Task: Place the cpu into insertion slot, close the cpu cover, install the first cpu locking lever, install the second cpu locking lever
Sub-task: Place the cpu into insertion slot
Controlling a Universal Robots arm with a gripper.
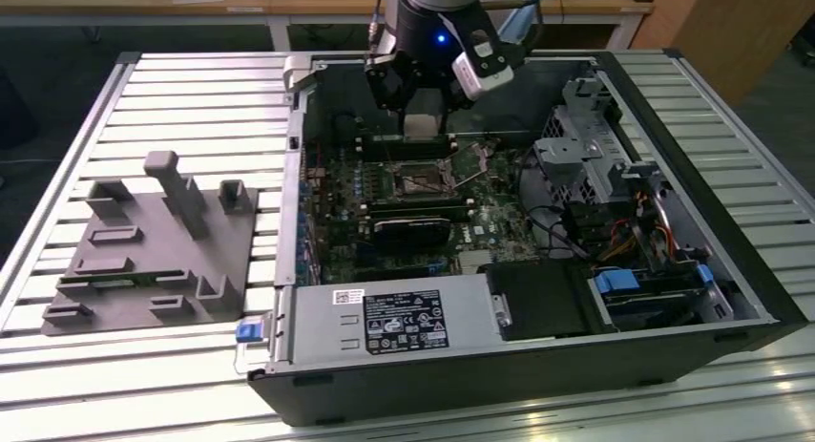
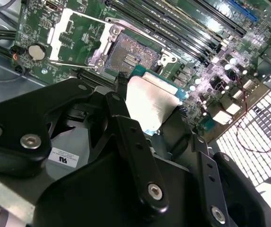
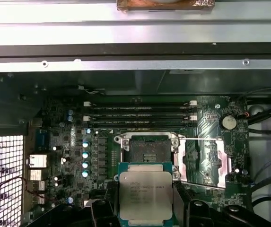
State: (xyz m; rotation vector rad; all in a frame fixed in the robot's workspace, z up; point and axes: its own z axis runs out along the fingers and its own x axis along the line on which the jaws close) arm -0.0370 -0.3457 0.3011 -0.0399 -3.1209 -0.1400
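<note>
The first step, placing the chip, is under way. The claw (image 1: 425, 127), in the upper middle of the exterior view, is pinching the cpu (image 3: 145, 191) by two opposite edges and holding it near the insertion slot (image 3: 147, 150), not touching it. The cpu cover (image 3: 190, 165) is lying swung open beside the socket. Seating the chip likely calls for squaring it over the socket rim and lowering it level.

Robotics lab or workshop: slatted aluminium counter (image 1: 191, 89), opened PC case (image 1: 510, 377) lying on it (board exposed), grey moulded jig (image 1: 140, 261) beside it, robot arm (image 1: 433, 22) overhead, wooden desks (image 1: 319, 1) behind.
</note>
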